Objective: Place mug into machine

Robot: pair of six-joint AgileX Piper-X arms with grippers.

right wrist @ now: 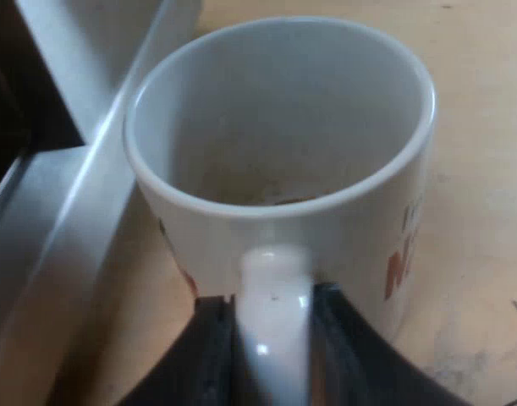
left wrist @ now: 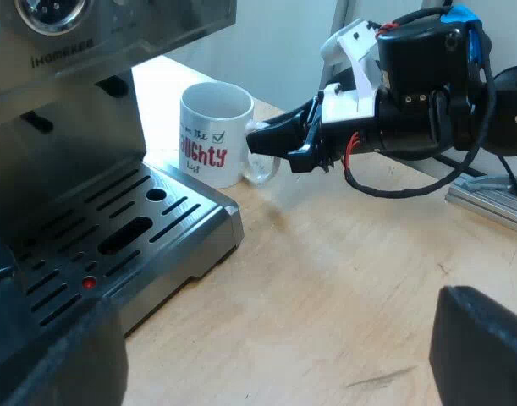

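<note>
A white mug [left wrist: 211, 135] with red lettering stands upright on the wooden table, close beside the corner of the espresso machine's drip tray [left wrist: 140, 228]. My right gripper [left wrist: 262, 145] reaches it from the handle side. Seen from above the rim, the mug [right wrist: 275, 127] is empty, and my right gripper [right wrist: 272, 317] is shut on its handle, one black finger on each side. The steel edge of the machine [right wrist: 63, 194] runs alongside the mug. My left gripper [left wrist: 271, 355] hangs open in front of the tray, its fingers [left wrist: 482, 347] wide apart and holding nothing.
The espresso machine [left wrist: 63, 101] has a pressure gauge [left wrist: 51, 13] above the slotted tray. Bare wooden table [left wrist: 343, 279] stretches beside the tray. An aluminium rail [left wrist: 486, 199] lies beyond the right arm.
</note>
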